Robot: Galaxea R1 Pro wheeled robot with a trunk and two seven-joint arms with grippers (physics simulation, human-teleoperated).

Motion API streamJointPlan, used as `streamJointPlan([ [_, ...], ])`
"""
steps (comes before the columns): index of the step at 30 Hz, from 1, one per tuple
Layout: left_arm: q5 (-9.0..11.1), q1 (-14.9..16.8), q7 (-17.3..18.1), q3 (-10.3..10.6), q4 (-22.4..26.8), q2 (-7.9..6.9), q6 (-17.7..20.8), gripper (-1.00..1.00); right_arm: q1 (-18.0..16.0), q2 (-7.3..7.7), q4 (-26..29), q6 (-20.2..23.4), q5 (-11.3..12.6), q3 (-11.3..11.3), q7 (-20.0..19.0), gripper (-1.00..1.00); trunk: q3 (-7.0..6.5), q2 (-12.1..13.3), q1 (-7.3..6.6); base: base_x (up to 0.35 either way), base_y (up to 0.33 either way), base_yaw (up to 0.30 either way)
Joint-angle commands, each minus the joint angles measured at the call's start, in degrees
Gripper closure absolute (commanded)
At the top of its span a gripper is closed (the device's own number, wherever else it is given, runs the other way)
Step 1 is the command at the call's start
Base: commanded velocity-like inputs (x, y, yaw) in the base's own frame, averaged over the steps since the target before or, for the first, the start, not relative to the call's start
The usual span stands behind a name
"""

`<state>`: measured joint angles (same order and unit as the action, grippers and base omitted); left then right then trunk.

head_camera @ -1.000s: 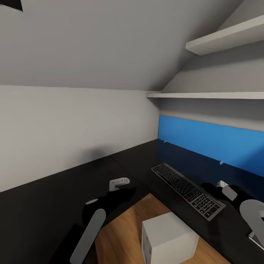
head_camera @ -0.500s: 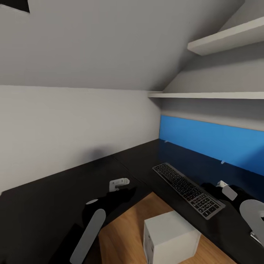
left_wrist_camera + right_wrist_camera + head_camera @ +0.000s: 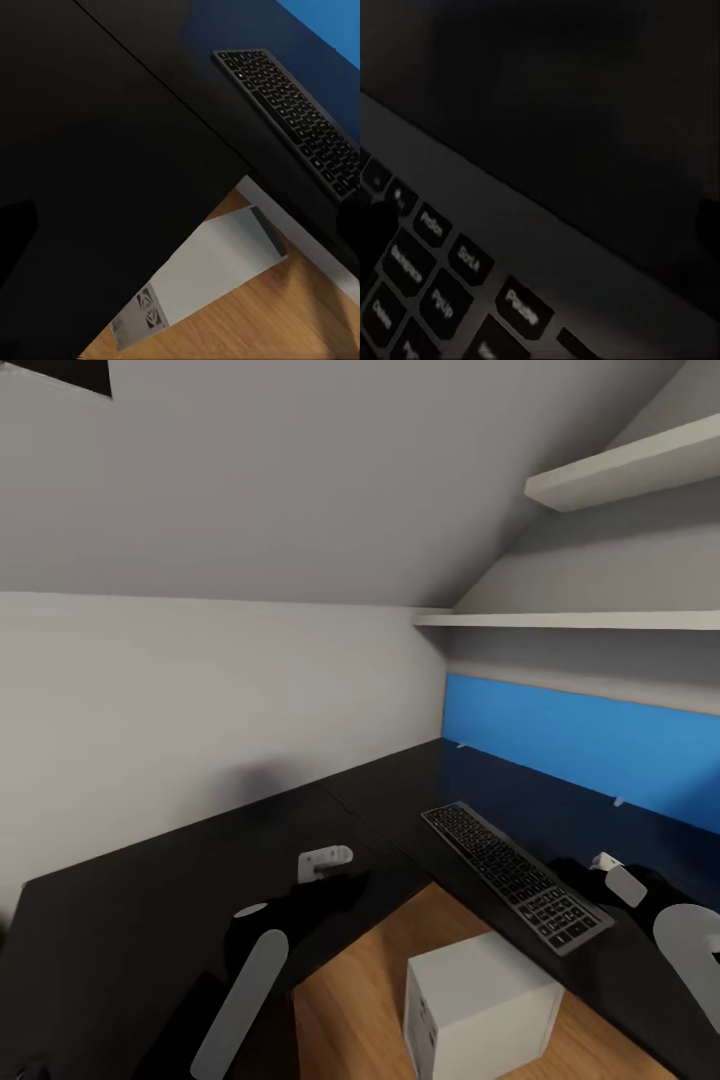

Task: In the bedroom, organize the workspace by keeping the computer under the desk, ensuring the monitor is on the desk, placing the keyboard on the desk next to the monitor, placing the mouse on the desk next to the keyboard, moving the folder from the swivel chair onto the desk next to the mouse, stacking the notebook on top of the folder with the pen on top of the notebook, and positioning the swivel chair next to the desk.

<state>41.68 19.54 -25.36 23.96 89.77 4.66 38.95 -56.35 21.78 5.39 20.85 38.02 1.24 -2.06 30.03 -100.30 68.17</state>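
The keyboard [image 3: 517, 878] lay flat on the glossy black surface [image 3: 160, 890], running from the inner corner out toward the near right, with its long edge close to the surface's front lip. In the right wrist view its key legends [image 3: 435, 285] and silver frame filled the near field, so I judged my right arm to be very close above its right end. The blue back panel [image 3: 590, 745] stood along the far edge behind it. The computer [image 3: 480, 1005], a pale box, sat on the wooden floor [image 3: 360, 990] in the open knee space, partly tucked beneath the surface; the left wrist view showed its vented face [image 3: 146, 311] poking out from under the black edge.

My left arm [image 3: 300, 905] hung above the left wing of the surface, my right arm [image 3: 640, 905] at the near right beside the keyboard. I could not tell how far either tool was parted, nor whether either held anything; the fingers were lost against the dark top.

White shelves [image 3: 600, 620] ran along the wall up on the right.

I judged the keyboard step as good as settled. The next move, I reckoned, called for turning the base away to find the monitor, mouse and folder.
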Motion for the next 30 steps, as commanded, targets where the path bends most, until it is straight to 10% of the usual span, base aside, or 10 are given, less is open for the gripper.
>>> streamJointPlan([
  [1, 0.6, 0.1, -0.6, 0.0, 0.1, 0.00, 0.1, -1.00, 0.0, 0.02, -0.8, 0.5, 0.7, -0.4, 0.0, -1.00, 0.08, 0.0, 0.00, -0.031, 0.158, 0.000],
  [30, 0.6, 0.1, -0.6, 0.1, 0.1, 0.03, 0.1, -1.00, 0.0, 0.02, -0.8, 0.5, 0.7, -0.4, 0.0, -1.00, 0.08, 0.0, 0.00, -0.003, 0.010, 0.000],
])
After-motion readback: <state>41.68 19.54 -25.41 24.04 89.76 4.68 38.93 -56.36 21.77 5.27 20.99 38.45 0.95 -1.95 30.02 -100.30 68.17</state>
